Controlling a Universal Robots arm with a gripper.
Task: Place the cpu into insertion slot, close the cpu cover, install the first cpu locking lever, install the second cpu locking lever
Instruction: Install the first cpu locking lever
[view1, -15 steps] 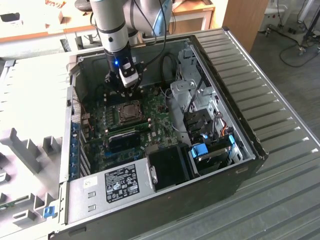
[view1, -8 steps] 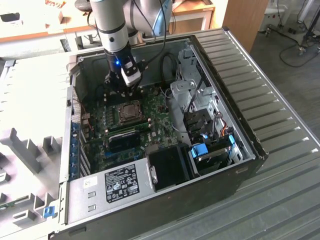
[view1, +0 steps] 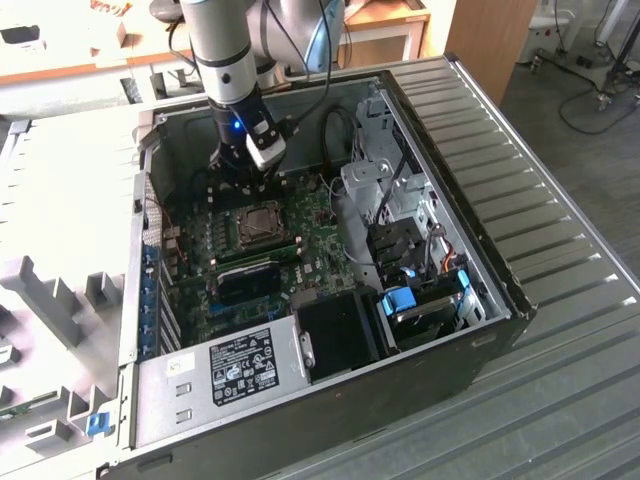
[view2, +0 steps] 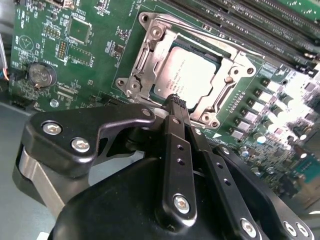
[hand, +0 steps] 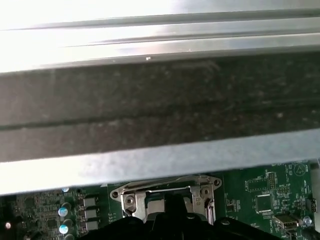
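Gripper (view2: 174, 100): fingers drawn together to a narrow tip, holding nothing; in the second wrist view the tip hangs at the 6 o'clock edge of the socket.
Gripper, exterior view (view1: 243, 175): just beyond the socket's 12 o'clock side, inside the open computer case (view1: 500, 285).
Cpu (view2: 187, 75): seated flat in the insertion slot (view2: 150, 60), silvery top facing up. Judged: placement step done.
Cpu cover (view2: 227, 60): lying down flat over the chip, its square window framing the metal top. Judged: closing step appears done.
Locking levers: a thin metal rod runs along the frame's 12 o'clock side; whether it is latched cannot be told. Judged: lever steps remain open.
Location: socket near the centre of the green motherboard (view2: 90, 55); memory slots (view2: 260, 25) lie at its 1 o'clock.
Orientation: chip is square, no long axis; in the second wrist view its edges sit skewed, one corner toward 12 o'clock.
First wrist view: cover frame (hand: 165, 192) at 6 o'clock, below the case wall (hand: 160, 115).
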